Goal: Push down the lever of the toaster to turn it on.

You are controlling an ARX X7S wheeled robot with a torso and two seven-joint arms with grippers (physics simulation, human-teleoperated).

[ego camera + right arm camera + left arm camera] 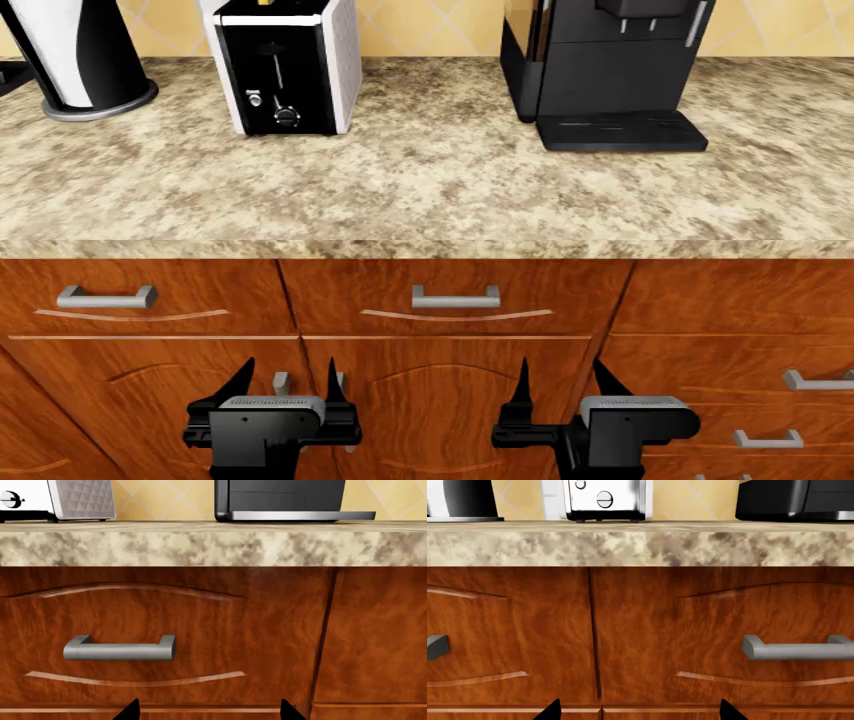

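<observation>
Your two black grippers, left (pixel 283 392) and right (pixel 558 392), hang wide-fingered and empty below the speckled granite countertop (pixel 427 190). Left of centre on that countertop stands the white-sided, black-fronted toaster (pixel 284 68), its small black lever (pixel 268 49) facing you, unpressed.

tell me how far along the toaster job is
Nothing looks done yet. The small black lever tab sits high on the glossy black front of the white-sided toaster, still unpressed. Neither hand is at work: the left hand and right hand hang open below the speckled granite countertop, before the wooden cabinet doors. Reaching and pushing remain.
</observation>
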